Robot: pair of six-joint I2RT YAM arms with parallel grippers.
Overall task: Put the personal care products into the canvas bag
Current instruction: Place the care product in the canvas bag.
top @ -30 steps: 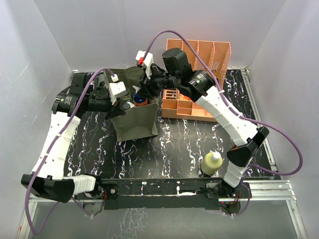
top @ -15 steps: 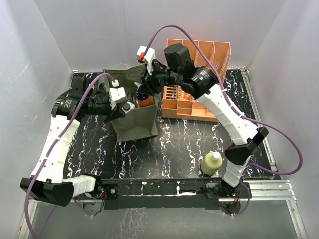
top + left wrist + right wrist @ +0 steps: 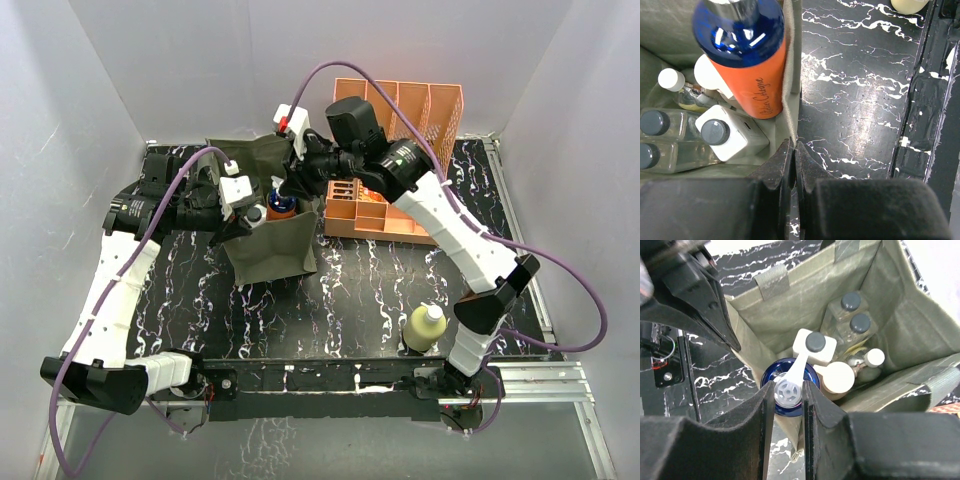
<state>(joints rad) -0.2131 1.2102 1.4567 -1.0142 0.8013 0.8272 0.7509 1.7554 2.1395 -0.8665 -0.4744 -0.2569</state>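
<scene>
The olive-green canvas bag [image 3: 275,250] stands open at the back left. My left gripper [image 3: 243,222] is shut on its rim [image 3: 790,95], seen pinched in the left wrist view [image 3: 794,146]. My right gripper [image 3: 788,395] is shut on the clear top of the small orange-blue bottle [image 3: 747,65], held upright inside the bag's near corner [image 3: 281,207]. Inside lie the white grey-capped bottle [image 3: 815,346], two clear glass dark-capped bottles [image 3: 855,312], a beige bottle [image 3: 838,377] and a small white-capped one [image 3: 874,357]. The pale yellow bottle [image 3: 424,327] stands on the table at the front right.
The peach slotted file organiser [image 3: 395,110] stands right of the bag, close under my right arm, with small boxes in its tray [image 3: 345,192]. The table is black marble-patterned [image 3: 340,290], with grey walls on three sides.
My right gripper has lowered the orange-blue bottle deeper into the bag. My left gripper keeps its hold on the rim, after pulling it slightly to the front.
</scene>
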